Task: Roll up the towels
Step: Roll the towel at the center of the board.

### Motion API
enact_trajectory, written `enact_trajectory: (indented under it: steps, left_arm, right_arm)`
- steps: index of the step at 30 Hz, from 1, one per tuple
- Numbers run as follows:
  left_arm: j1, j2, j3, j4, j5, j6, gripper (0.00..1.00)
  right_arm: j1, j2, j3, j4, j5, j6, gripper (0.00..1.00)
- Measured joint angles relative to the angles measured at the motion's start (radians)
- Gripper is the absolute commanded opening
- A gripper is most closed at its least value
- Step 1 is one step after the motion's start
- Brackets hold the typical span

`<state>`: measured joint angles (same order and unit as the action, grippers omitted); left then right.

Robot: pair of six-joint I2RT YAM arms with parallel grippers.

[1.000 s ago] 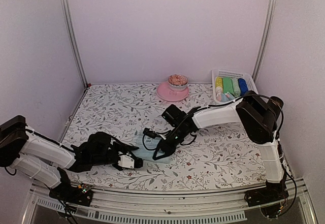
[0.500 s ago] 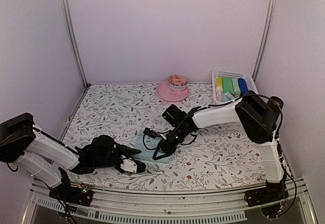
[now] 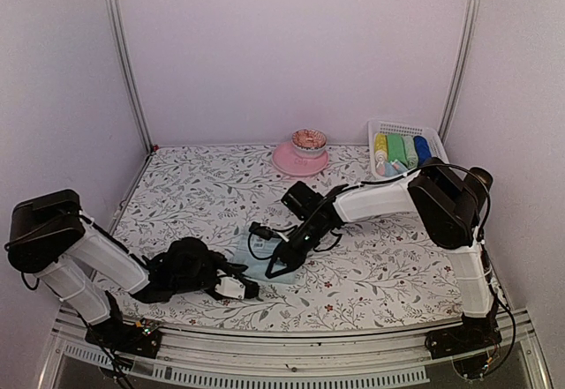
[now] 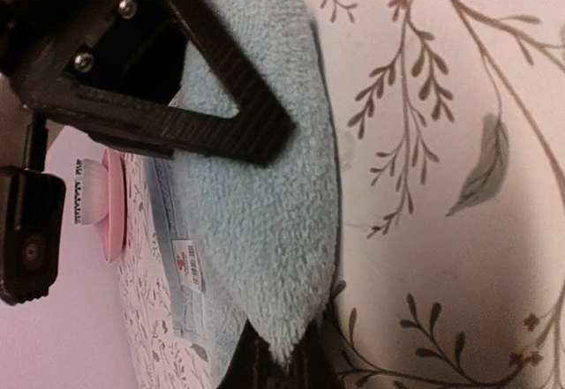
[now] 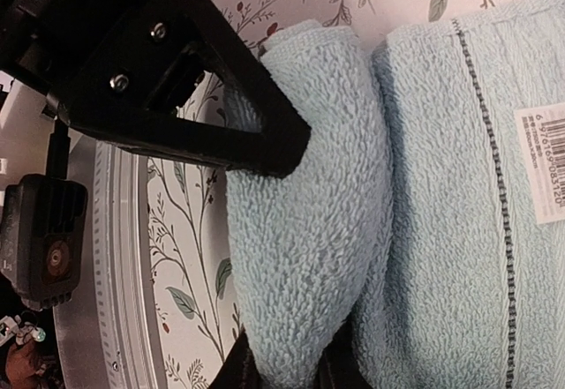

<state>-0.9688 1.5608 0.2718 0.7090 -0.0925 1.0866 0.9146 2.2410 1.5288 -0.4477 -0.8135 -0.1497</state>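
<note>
Down near the front of the flower-patterned worktop [image 3: 177, 195] lies a pale blue terry towel [image 3: 250, 264], between the two arms. The left hand [image 3: 240, 288] reaches in low from the near left. In its wrist view both black fingers [image 4: 221, 124] touch the cloth and pinch its rounded near edge, so it is closed on the towel. The right hand [image 3: 281, 267] comes down from the far right. It is slightly open and loosening on a thick raised fold of the towel, while the rest lies flat beside the fold.

A line of dark stitching [image 5: 494, 186] runs along the flat part. Beside it sits a white printed label [image 5: 540, 164] with a barcode and a row of sideways digits that are too small to read with certainty. The left wrist view shows the same label with a red mark on it, illegible.

At the far edge stand a round pink plate [image 3: 284, 161] carrying a small patterned bowl [image 3: 309, 139], and a white slotted basket [image 3: 402, 128] holding rolled cloths [image 3: 396, 149] in yellow, green and blue.
</note>
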Motion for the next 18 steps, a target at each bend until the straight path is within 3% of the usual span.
enact_trajectory:
  steps: [6, 10, 14, 18]
  left_arm:
    - [0.000, 0.005, 0.014, -0.024, -0.003, 0.006, 0.00]
    - [0.001, -0.014, 0.066, -0.137, 0.021, -0.009, 0.00]
    - [0.021, -0.035, 0.162, -0.338, 0.082, -0.047, 0.00]
    - [0.065, -0.027, 0.281, -0.552, 0.179, -0.090, 0.00]
  right_arm:
    - [-0.006, -0.002, 0.004, -0.018, -0.007, -0.013, 0.53]
    - [-0.006, -0.052, -0.023, -0.024, 0.051, -0.032, 0.69]
    - [-0.005, -0.187, -0.129, 0.001, 0.189, -0.055, 0.78]
    - [0.004, -0.381, -0.298, 0.122, 0.349, -0.072, 0.81]
